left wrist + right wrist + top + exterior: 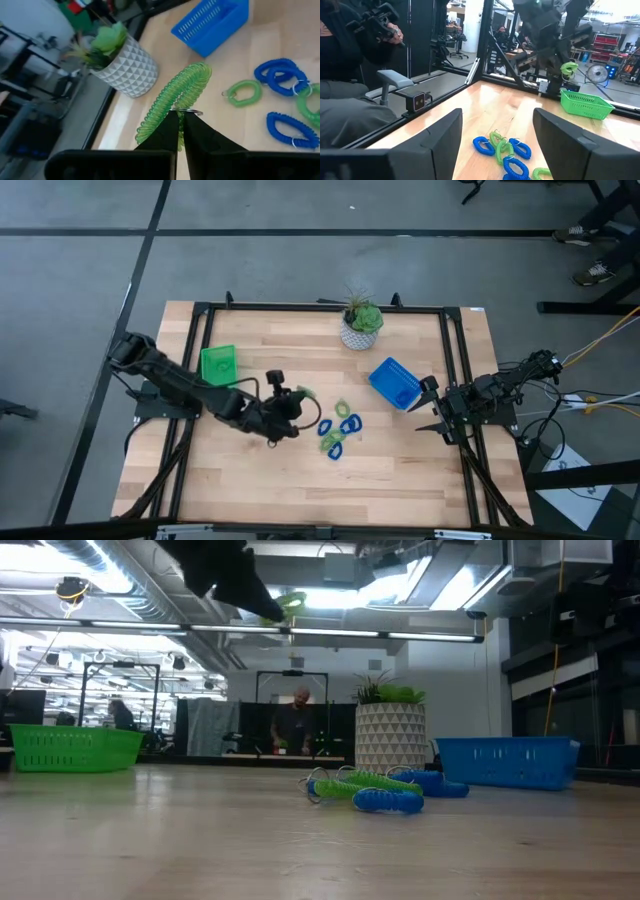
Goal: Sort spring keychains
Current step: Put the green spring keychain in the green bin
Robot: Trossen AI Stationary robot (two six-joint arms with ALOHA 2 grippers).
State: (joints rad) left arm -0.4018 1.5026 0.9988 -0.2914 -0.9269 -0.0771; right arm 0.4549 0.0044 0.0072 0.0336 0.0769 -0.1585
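My left gripper (298,398) hangs above the table's middle, shut on a light green spring keychain (176,95), which also shows in the low view (289,603) well above the tabletop. Several blue and green spring keychains (340,432) (372,790) lie in a loose pile on the wood, just right of that gripper. The green tray (218,365) stands at the left and the blue tray (394,382) at the right. At the right edge my right gripper (497,120) waits, open and empty. My left gripper pinches the green keychain's coil (167,109) between its two fingertips, beside the small metal ring (189,112). The fingers slant forward and down. The keychain is lifted clear of the table and its loop sticks out past the fingertips.
A potted plant in a white patterned pot (360,326) stands at the far edge, between the trays. A black frame (200,330) runs around the table. Bare wood (300,480) lies toward the near edge. A person (297,720) stands in the room far behind the table.
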